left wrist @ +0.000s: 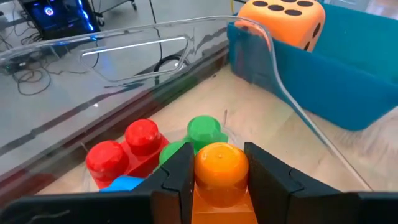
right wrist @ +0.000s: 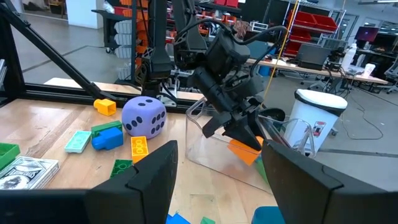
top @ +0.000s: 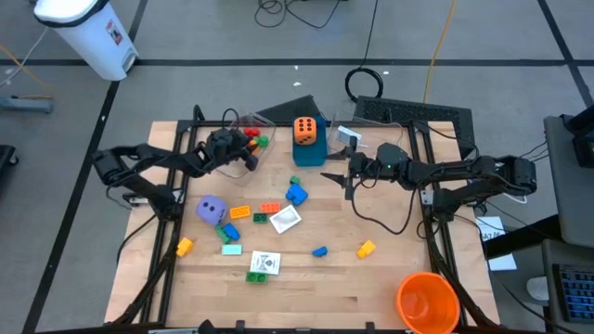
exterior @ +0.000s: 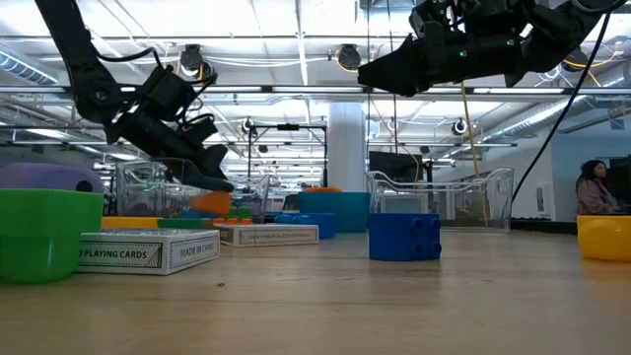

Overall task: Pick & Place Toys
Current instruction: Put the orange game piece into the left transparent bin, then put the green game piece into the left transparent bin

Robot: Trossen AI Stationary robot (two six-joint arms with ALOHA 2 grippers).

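Observation:
My left gripper (top: 247, 155) reaches into the clear tub (top: 252, 139) at the table's far left and is shut on an orange brick (left wrist: 219, 169). A red brick (left wrist: 123, 153), a green brick (left wrist: 200, 133) and a bit of a blue one lie on the tub's floor just ahead of it. An orange die (top: 305, 129) sits in the blue box (top: 309, 153) beside the tub. My right gripper (top: 338, 176) hovers open, high over the table's far middle, with nothing between its fingers. A purple die (top: 212, 209), cards (top: 285, 220) and loose bricks lie on the table. My left gripper pinches the orange brick's two opposite sides (left wrist: 198, 175) between its two fingers (left wrist: 175, 180). The fingers slant down from the table's left. The brick's round stud (left wrist: 220, 163) points ahead past the fingertips. The brick sits below the tub's rim (right wrist: 244, 151), above the bricks inside.
A second clear tub (exterior: 439, 202) stands at the far side just right of the blue box. A big orange cup (top: 427, 301) stands at the near right corner. Blue (top: 320, 250), yellow (top: 366, 249) and green (top: 257, 276) bricks and a card pack (top: 264, 263) lie across the table's middle.

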